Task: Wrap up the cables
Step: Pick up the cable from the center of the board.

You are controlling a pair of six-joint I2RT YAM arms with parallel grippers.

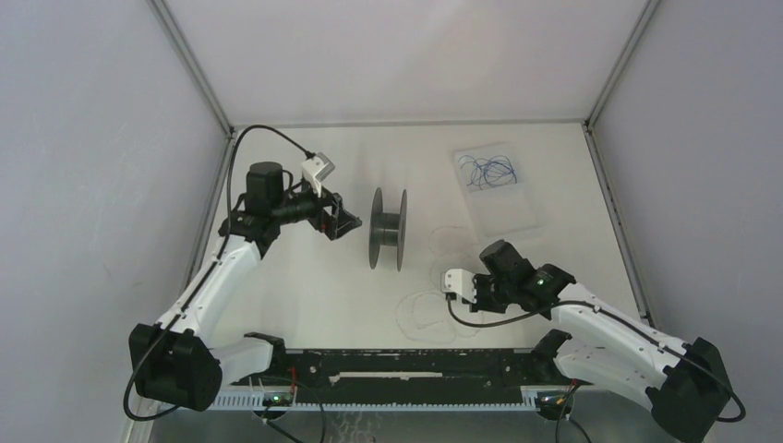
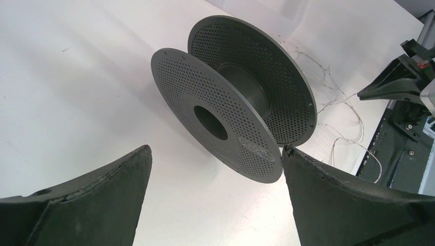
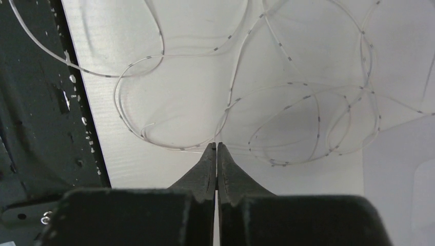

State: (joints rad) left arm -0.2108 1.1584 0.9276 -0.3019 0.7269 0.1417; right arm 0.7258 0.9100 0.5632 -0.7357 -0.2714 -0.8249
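Note:
A black perforated spool (image 1: 389,228) stands on edge mid-table. My left gripper (image 1: 346,221) is open just left of it, holding nothing. In the left wrist view the spool (image 2: 231,102) sits just ahead of the open gripper (image 2: 216,148), its rim close to the right fingertip. The thin whitish cable (image 1: 420,312) lies in loose loops right of the spool and toward the near edge. It also shows behind the spool in the left wrist view (image 2: 349,110). My right gripper (image 1: 447,282) is shut. In the right wrist view two strands of the cable (image 3: 287,82) meet at its closed tips (image 3: 216,145).
A clear plastic bag (image 1: 499,208) holding a tangle of blue wire (image 1: 487,171) lies at the back right. A black rail (image 1: 397,365) runs along the near table edge, also in the right wrist view (image 3: 36,128). Grey walls enclose three sides.

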